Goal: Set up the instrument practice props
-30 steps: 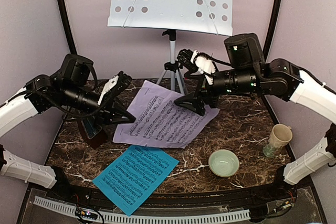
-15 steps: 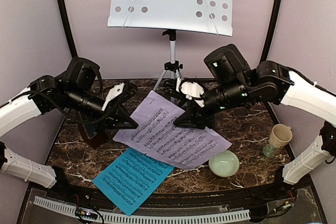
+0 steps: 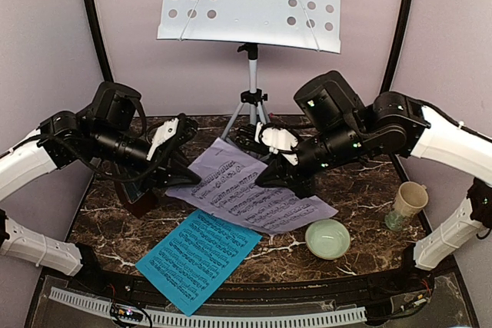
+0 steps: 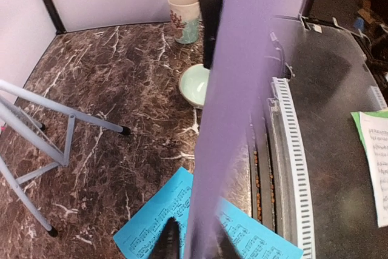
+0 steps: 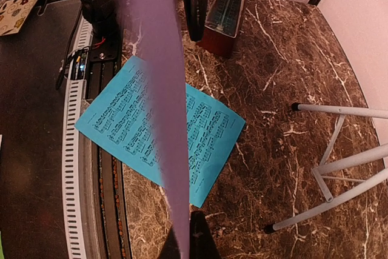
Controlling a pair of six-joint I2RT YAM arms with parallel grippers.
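Observation:
A lavender sheet-music page (image 3: 254, 201) hangs between both arms, sloping above the marble table (image 3: 361, 182). My left gripper (image 3: 188, 180) is opening at its left edge, and the sheet runs edge-on between the fingers in the left wrist view (image 4: 194, 244). Opposite it, my right gripper (image 3: 263, 178) is shut on the page's far edge (image 5: 189, 244). Flat at the front lies the cyan page (image 3: 198, 260). The dark reddish-brown metronome (image 3: 138, 196) stands behind my left arm, partly hidden. At the back rises the silver tripod music stand with its bare white perforated desk (image 3: 250, 1).
A pale green bowl (image 3: 328, 238) sits at the front right, just below the lavender page's corner. A cream mug (image 3: 407, 205) stands near the right edge. The stand's tripod legs (image 5: 345, 168) spread over the table's back middle. A slotted rail (image 3: 231, 316) runs along the near edge.
My right gripper has swung left and down and shut on the lavender page's edge. The page has dropped lower and flatter. The left arm has barely moved.

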